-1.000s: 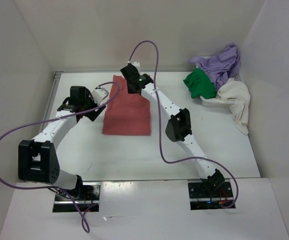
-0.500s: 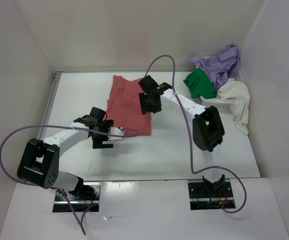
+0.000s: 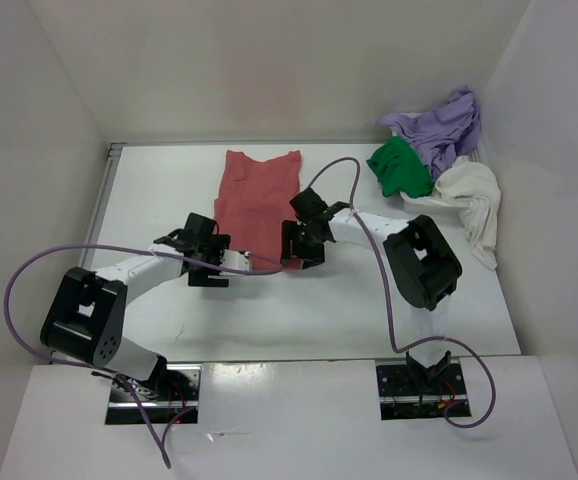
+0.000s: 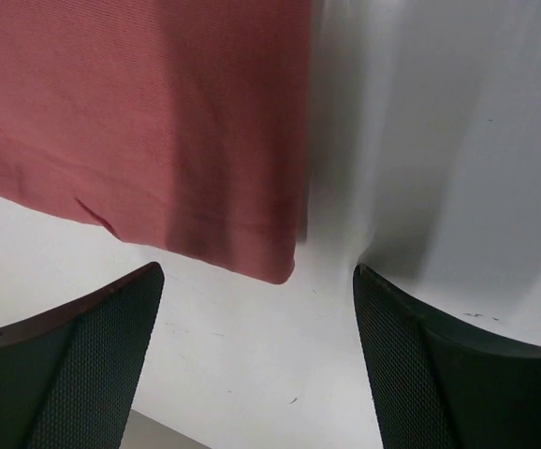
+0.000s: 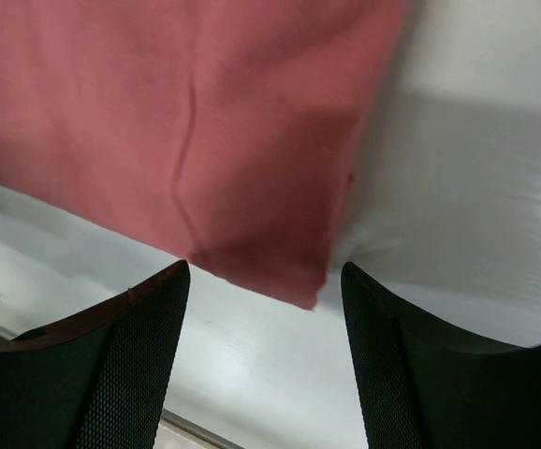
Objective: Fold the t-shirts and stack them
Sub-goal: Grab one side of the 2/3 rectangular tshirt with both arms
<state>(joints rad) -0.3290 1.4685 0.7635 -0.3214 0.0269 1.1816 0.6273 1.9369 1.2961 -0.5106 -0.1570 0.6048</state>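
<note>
The salmon-red t-shirt [image 3: 254,195] lies flat in the middle of the table, neckline toward the back wall. My left gripper [image 3: 209,268] hovers at its near left corner, jaws open and empty. In the left wrist view that gripper [image 4: 256,313] stands just short of the shirt's corner [image 4: 270,262]. My right gripper [image 3: 301,248] is at the near right corner, also open. In the right wrist view the shirt's corner [image 5: 289,271] lies between the spread fingertips [image 5: 149,318], ungripped. The lavender-purple [image 3: 441,125], bright green [image 3: 399,168] and cream-white [image 3: 474,195] t-shirts are heaped at the back right.
A white mesh basket [image 3: 421,204] holds the heaped shirts at the back right, the cream one spilling over its side. White walls enclose the table on three sides. Purple cables loop over both arms.
My right gripper came from the shirt's far edge back to its near right corner and opened. The left gripper swung in to the near left corner. The shirt now lies spread flat.
</note>
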